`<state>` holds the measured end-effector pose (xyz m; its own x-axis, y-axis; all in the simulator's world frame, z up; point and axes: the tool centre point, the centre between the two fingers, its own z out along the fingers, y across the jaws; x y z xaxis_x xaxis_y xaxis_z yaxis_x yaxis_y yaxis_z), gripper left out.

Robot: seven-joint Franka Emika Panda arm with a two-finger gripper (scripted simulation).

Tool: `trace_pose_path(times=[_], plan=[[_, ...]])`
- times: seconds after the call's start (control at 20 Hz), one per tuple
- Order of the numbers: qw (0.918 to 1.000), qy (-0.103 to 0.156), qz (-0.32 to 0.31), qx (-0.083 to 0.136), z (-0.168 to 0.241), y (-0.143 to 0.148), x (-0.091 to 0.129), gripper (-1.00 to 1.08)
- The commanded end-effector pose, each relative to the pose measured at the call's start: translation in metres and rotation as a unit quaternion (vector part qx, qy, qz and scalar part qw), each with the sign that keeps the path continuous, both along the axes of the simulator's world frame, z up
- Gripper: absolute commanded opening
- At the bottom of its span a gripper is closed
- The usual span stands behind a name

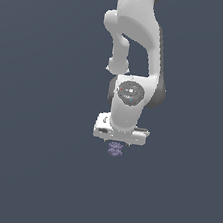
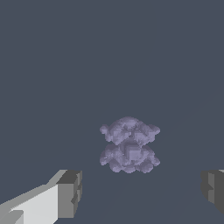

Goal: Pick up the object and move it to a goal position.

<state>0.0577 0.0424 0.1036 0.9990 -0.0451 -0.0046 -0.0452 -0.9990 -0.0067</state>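
Best to lower the hand (image 2: 140, 192), fingers spread wide, straight over the purple object (image 2: 129, 145) lying free on the grey table (image 2: 52, 65) just beneath (lumpy, so centre it), then close gently

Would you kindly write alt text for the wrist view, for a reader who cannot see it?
A small, lumpy purple object lies on a plain dark grey surface, untouched, ahead of the open end effector. Its two grey-padded fingertips show at the picture's edges, spread far wider than the object.
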Motion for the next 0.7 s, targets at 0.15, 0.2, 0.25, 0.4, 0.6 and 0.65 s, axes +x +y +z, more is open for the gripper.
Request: trace_pose_path(times=[0.15,0.2,0.25,0.4,0.6,0.65], plan=[[1.0000,-0.002,-0.005,-0.003,-0.009,0.000,0.008,1.00],[1.0000,-0.002,-0.006,-0.003,-0.009,0.000,0.008,1.00],[1.0000,-0.002,-0.006,-0.003,-0.009,0.000,0.009,1.00],[1.0000,-0.001,-0.005,-0.003,-0.010,0.000,0.008,1.00],[1.0000,-0.001,-0.005,-0.003,-0.023,0.001,0.007,1.00],[1.0000,-0.002,-0.005,-0.003,-0.028,0.000,0.007,1.00]])
